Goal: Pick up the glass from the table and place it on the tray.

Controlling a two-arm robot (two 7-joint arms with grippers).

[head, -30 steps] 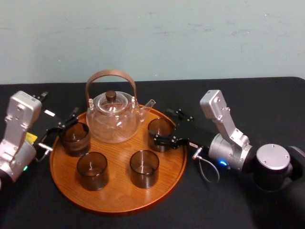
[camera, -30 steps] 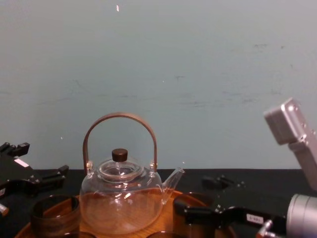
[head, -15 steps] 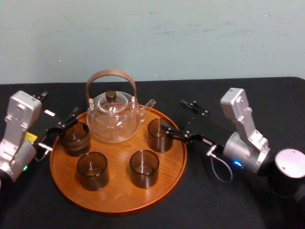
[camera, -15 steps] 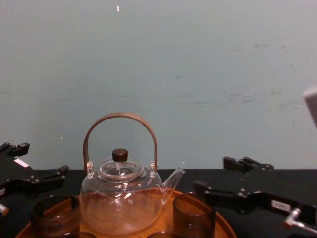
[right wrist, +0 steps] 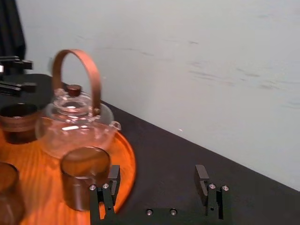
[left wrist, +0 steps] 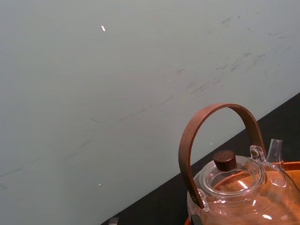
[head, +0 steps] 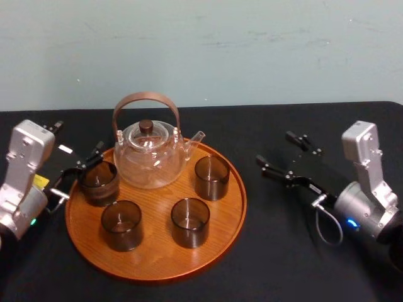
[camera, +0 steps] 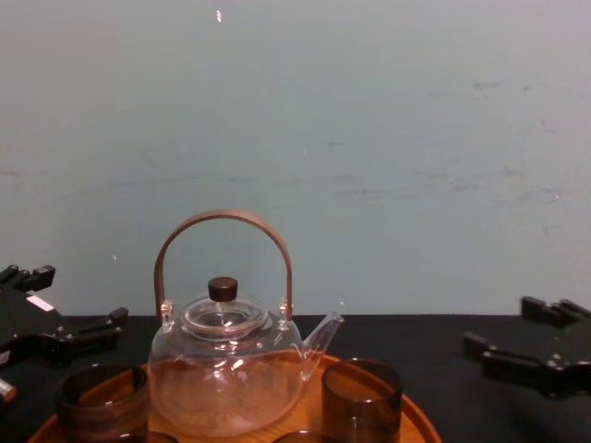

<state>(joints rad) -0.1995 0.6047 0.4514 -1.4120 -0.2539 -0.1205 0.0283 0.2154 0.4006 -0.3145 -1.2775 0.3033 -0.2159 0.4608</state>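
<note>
The glass point(head: 211, 177), dark and smoky, stands upright on the right side of the round wooden tray point(head: 157, 267), next to the teapot's spout; it also appears in the chest view point(camera: 360, 399) and the right wrist view point(right wrist: 84, 178). My right gripper point(head: 275, 148) hovers open over the black table point(head: 283, 251), well right of the tray and apart from the glass, with nothing between its fingers point(right wrist: 112, 180). My left gripper point(head: 77, 141) is open at the tray's left edge, just behind another glass point(head: 99, 182).
A clear teapot point(head: 150, 154) with a brown arched handle sits at the back of the tray. Two more dark glasses point(head: 121, 224) point(head: 190, 221) stand at the tray's front. A pale wall rises behind the table's far edge.
My right gripper moved away from the glass on the tray's right side and drew back to the right over the table. The glass stays put. The left arm has not moved.
</note>
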